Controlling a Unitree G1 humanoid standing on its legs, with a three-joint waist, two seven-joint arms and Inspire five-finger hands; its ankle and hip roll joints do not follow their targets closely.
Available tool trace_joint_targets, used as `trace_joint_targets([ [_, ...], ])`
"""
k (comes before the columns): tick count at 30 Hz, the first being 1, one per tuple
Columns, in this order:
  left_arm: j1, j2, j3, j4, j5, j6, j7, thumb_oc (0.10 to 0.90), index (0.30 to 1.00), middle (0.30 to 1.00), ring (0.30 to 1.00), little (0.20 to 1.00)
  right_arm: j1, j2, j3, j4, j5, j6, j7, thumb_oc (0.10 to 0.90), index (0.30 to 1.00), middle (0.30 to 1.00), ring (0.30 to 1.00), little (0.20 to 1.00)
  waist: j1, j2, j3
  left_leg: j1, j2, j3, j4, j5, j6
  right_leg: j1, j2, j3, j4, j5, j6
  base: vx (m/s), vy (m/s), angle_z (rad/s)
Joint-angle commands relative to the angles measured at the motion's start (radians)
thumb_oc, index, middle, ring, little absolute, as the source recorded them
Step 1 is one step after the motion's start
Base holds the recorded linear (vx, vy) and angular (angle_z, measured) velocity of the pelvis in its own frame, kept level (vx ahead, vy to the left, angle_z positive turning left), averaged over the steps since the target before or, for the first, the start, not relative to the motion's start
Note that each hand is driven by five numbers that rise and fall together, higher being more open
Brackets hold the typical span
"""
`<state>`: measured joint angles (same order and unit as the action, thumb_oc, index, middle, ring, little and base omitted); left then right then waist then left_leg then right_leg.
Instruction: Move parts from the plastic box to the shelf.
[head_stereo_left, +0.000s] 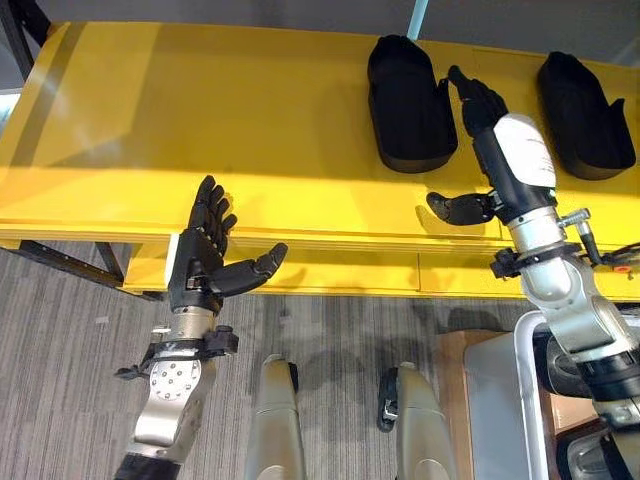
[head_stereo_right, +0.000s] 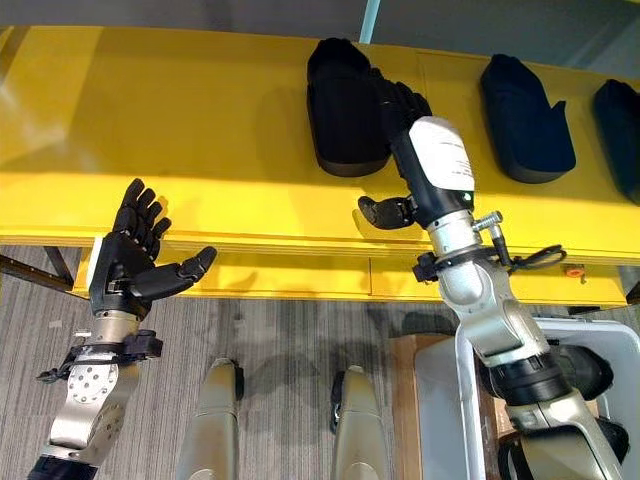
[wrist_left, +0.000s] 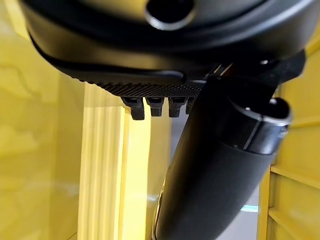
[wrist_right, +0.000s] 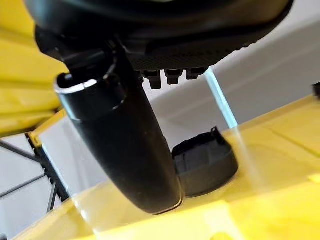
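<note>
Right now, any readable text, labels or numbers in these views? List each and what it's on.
None readable.
Yellow shelf: no print or labels visible.
Black parts on the shelf: no markings visible.
Right hand, with its white cover: no text visible.
Left hand: no text visible.
Plastic box: no label visible.

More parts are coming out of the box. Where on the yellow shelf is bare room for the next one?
The yellow shelf is bare left of the nearest black part, above the open left hand. The right end is crowded: the right hand sits between two parts, the second beside it.
</note>
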<state>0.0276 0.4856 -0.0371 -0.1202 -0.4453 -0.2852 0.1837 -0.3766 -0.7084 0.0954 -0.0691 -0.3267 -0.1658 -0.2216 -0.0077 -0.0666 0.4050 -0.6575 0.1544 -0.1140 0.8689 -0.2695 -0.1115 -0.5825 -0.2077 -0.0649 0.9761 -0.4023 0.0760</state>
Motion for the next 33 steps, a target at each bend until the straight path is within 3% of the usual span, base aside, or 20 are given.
trace_joint_targets([
  [1, -0.005, -0.012, 0.012, -0.098, 0.047, -0.077, -0.026, 0.9, 1.0, 1.0, 1.0, 1.0, 0.003, -0.006, -0.091, -0.095, 0.084, -0.097, -0.058, 0.9, 1.0, 1.0, 1.0, 1.0, -0.028, 0.005, -0.105, 0.12, 0.087, -0.011, -0.104, -0.039, 0.013, 0.028, 0.008, 0.032, -0.117, 0.083, -0.025, 0.03, -0.008, -0.05],
  [14, 0.036, 0.003, 0.018, -0.08, 0.026, -0.103, -0.061, 0.9, 1.0, 1.0, 1.0, 1.0, 0.305, 0.088, -0.212, -0.187, 0.346, -0.208, 0.018, 0.9, 1.0, 1.0, 1.0, 1.0, -0.078, 0.005, -0.14, 0.297, 0.097, 0.059, -0.475, 0.142, 0.002, 0.158, 0.021, 0.026, -0.403, 0.227, 0.01, 0.02, 0.002, -0.07],
  [18, 0.069, -0.004, 0.028, -0.066, 0.01, -0.109, -0.089, 0.9, 1.0, 1.0, 1.0, 1.0, 0.41, 0.142, -0.22, -0.169, 0.488, -0.222, 0.079, 0.9, 1.0, 1.0, 1.0, 1.0, -0.097, 0.003, -0.178, 0.412, 0.097, 0.087, -0.673, 0.226, 0.005, 0.235, 0.035, 0.035, -0.558, 0.288, 0.034, 0.08, 0.042, -0.13],
  [24, 0.081, -0.04, 0.027, -0.044, -0.005, -0.104, -0.106, 0.9, 1.0, 1.0, 1.0, 1.0, 0.455, 0.18, -0.206, -0.155, 0.653, -0.199, 0.149, 0.9, 1.0, 1.0, 1.0, 1.0, -0.106, -0.001, -0.244, 0.502, 0.06, 0.065, -0.778, 0.238, 0.02, 0.327, 0.035, 0.086, -0.733, 0.355, 0.049, 0.1, 0.077, -0.26],
  [28, 0.071, -0.056, 0.005, -0.026, -0.02, -0.104, -0.123, 0.9, 1.0, 1.0, 1.0, 1.0, 0.477, 0.206, -0.23, -0.152, 0.64, -0.19, 0.124, 0.9, 1.0, 1.0, 1.0, 1.0, -0.118, 0.003, -0.274, 0.536, 0.051, 0.099, -0.788, 0.232, 0.018, 0.396, -0.003, 0.077, -0.801, 0.384, 0.068, 0.12, 0.151, -0.13],
  [33, 0.051, -0.055, -0.014, -0.014, -0.004, -0.1, -0.122, 0.9, 1.0, 1.0, 1.0, 1.0, 0.501, 0.25, -0.254, -0.17, 0.607, -0.185, 0.102, 0.9, 1.0, 1.0, 1.0, 1.0, -0.132, -0.007, -0.276, 0.554, 0.017, 0.13, -0.718, 0.175, 0.029, 0.458, -0.061, 0.07, -0.82, 0.413, 0.099, 0.07, 0.171, 0.15],
])
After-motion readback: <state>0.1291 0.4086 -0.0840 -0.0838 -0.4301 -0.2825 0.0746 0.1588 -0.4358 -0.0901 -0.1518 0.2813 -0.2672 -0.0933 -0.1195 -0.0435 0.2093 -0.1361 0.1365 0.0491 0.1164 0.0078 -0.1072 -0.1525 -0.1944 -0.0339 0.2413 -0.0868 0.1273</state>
